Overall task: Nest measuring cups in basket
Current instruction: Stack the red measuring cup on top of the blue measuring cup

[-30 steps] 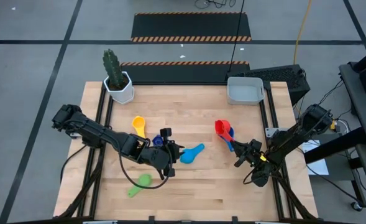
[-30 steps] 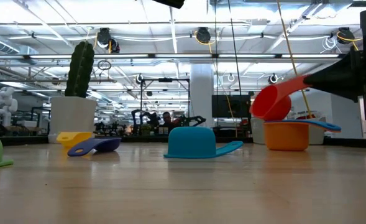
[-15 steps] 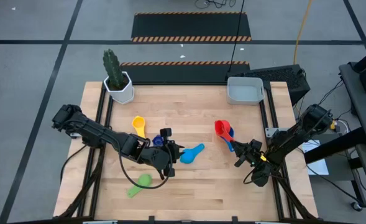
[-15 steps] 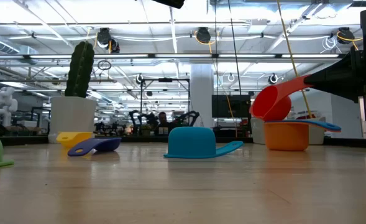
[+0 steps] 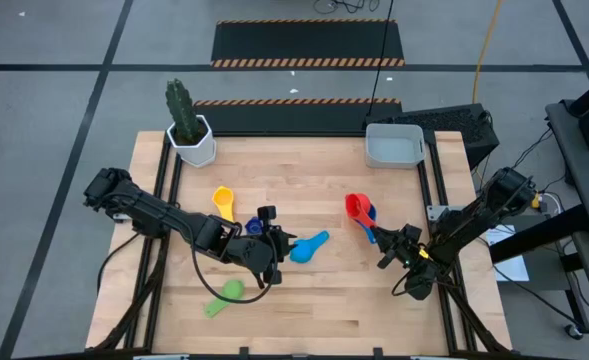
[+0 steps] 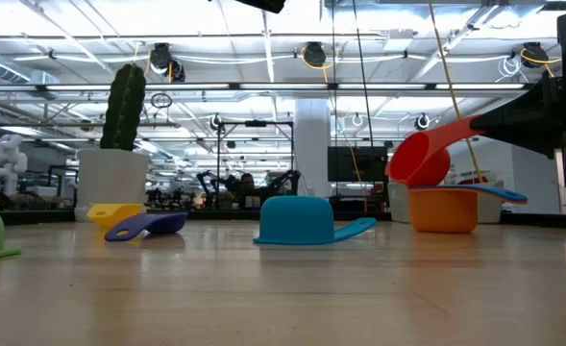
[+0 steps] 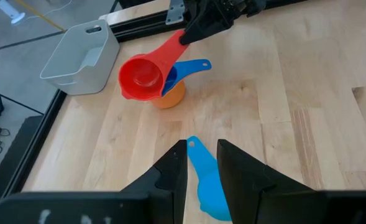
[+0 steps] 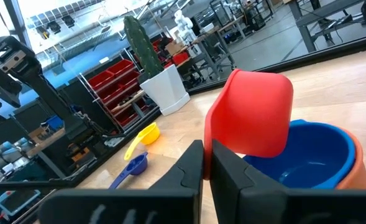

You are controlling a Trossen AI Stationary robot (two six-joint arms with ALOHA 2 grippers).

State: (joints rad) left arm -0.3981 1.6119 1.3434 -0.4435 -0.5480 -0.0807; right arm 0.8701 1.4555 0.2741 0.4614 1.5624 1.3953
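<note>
My right gripper (image 5: pixel 382 240) is shut on the red cup (image 5: pixel 354 206), which is tilted over a blue cup (image 7: pixel 176 71) nested in the orange cup (image 6: pixel 443 210). Whether red touches blue, I cannot tell. My left gripper (image 7: pixel 201 155) hangs open well above the table, over a light blue cup (image 5: pixel 309 245) that lies mouth down. The yellow cup (image 5: pixel 223 200), dark blue cup (image 5: pixel 254 227) and green cup (image 5: pixel 229 292) lie loose on the wood. The grey basket (image 5: pixel 394 147) stands at the far right. My right gripper pinches the red cup's handle near its free end (image 7: pixel 181 38) between its two fingers. The fingers come in level from the table's right and lie along the handle. The bowl (image 6: pixel 419 159) hangs lower than the handle, tilted, above the orange cup.
A white pot with a cactus (image 5: pixel 192 140) stands at the far left corner. Black rails (image 5: pixel 432 180) run along the table's left and right sides. Bare wood lies between the cups and the near edge.
</note>
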